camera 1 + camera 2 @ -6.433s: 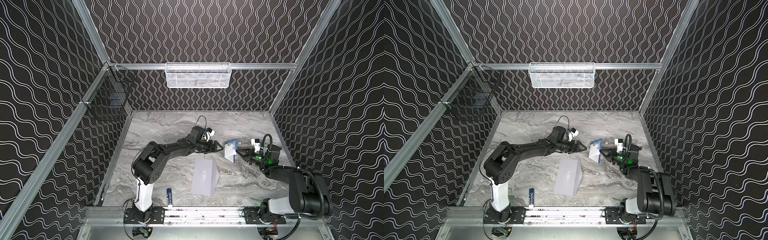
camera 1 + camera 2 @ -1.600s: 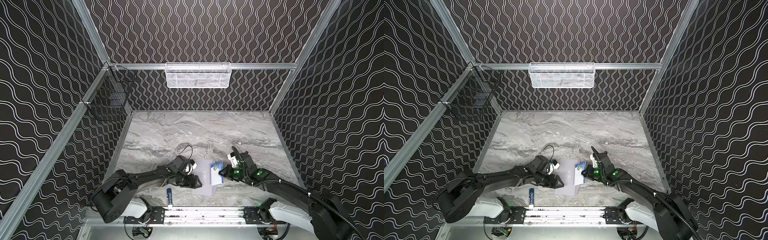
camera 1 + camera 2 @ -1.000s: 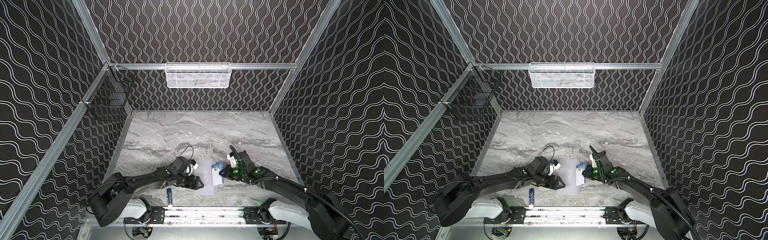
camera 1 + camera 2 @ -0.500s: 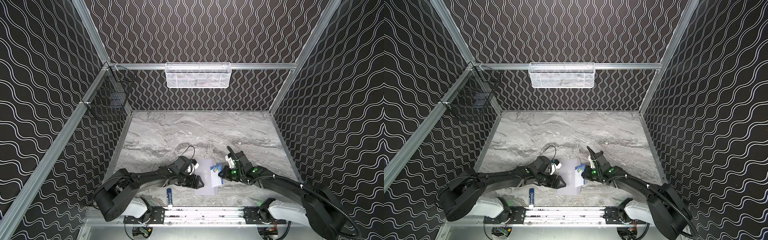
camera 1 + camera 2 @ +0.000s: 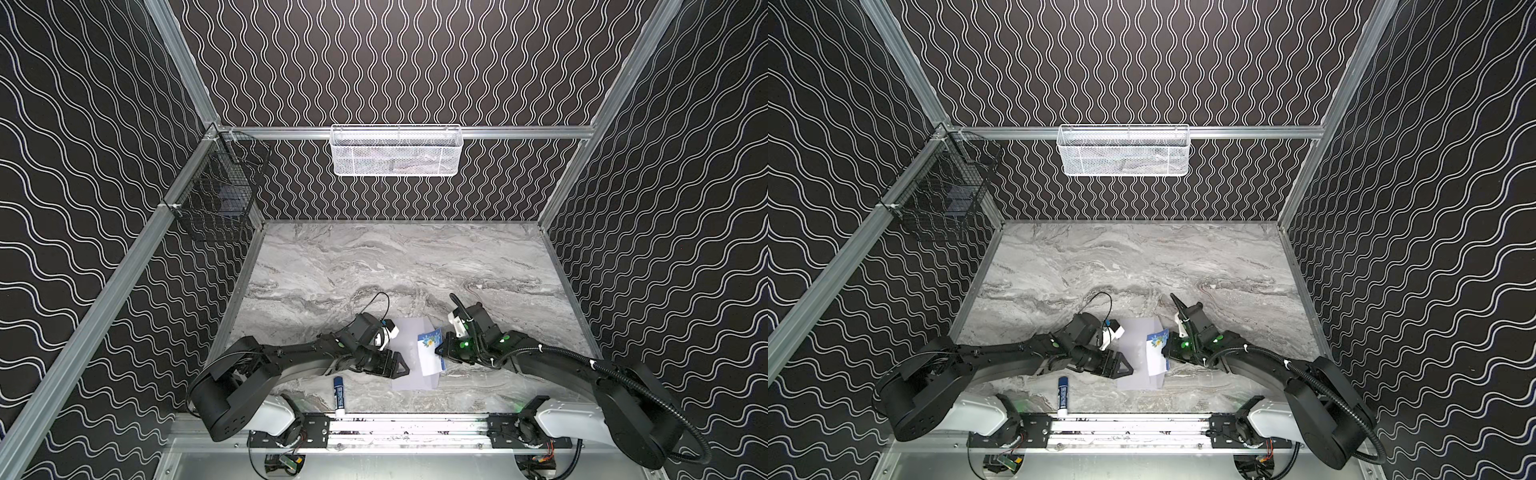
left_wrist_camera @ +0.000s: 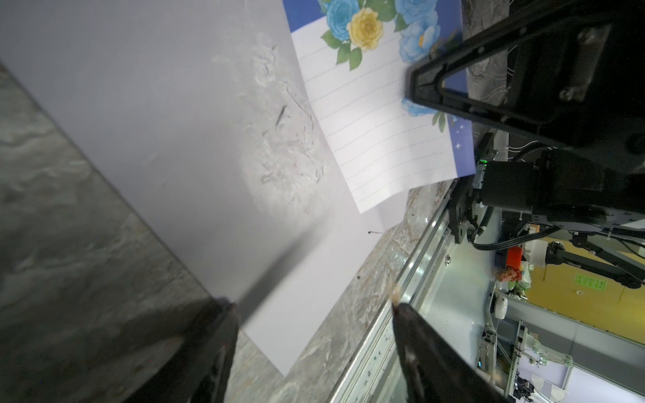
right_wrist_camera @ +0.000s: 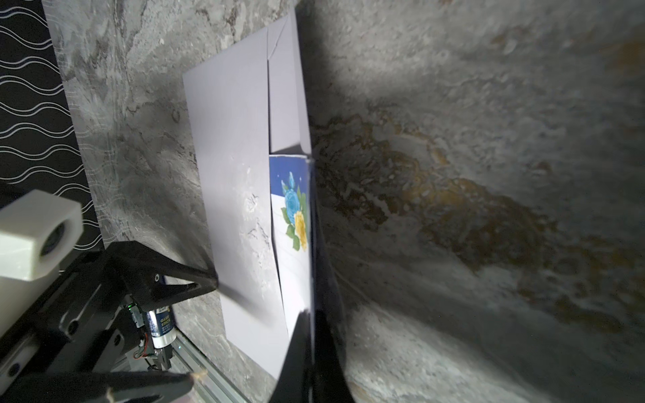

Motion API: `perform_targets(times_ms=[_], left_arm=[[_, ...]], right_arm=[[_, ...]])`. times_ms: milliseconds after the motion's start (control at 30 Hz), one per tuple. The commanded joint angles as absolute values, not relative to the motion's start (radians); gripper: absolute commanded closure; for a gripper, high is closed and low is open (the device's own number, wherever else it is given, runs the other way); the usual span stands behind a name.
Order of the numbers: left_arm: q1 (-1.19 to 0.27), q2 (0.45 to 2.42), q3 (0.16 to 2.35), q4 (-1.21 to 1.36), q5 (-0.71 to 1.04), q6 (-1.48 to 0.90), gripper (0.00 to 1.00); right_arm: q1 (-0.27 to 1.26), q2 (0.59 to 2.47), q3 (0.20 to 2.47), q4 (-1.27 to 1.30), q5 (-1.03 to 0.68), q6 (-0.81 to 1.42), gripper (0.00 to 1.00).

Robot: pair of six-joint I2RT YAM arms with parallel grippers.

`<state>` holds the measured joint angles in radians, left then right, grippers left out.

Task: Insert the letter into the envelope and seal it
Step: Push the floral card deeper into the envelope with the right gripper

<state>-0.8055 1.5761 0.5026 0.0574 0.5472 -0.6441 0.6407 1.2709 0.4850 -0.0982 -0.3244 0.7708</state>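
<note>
At lower centre, the right gripper, pinched on the letter, is probably risking buckling it at the mouth of the envelope, which the left gripper, jaws spread wide, is pinning by one edge only.

The envelope lies on the surface near its front edge. The letter lies on the envelope's right part. The glue stick lies to its front left.

At the right pincer, the letter is white, dotted-lined, blue-bordered with blue and yellow flowers; under the left pincer, the envelope is plain grey-lavender on the grey-marbled table.
</note>
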Motion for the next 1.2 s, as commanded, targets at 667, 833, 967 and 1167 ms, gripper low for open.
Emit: perform_targets(times_ms=[667,833,967,1167], left_arm=[[-0.806,1.568,0.486,0.054,0.546,-0.632,0.25],[-0.807,1.572,0.486,0.053,0.547,-0.631,0.25],[-0.807,1.571,0.485,0.051,0.544,-0.630,0.25],[-0.806,1.564,0.474,0.052,0.541,-0.630,0.25]], right_arm=[[0.685,1.398,0.511,0.018,-0.354,0.775,1.00],[0.703,1.424,0.526,0.017,-0.345,0.771,1.00],[0.710,1.424,0.534,-0.013,-0.326,0.760,0.99],[0.712,1.392,0.564,-0.105,-0.279,0.732,0.86]])
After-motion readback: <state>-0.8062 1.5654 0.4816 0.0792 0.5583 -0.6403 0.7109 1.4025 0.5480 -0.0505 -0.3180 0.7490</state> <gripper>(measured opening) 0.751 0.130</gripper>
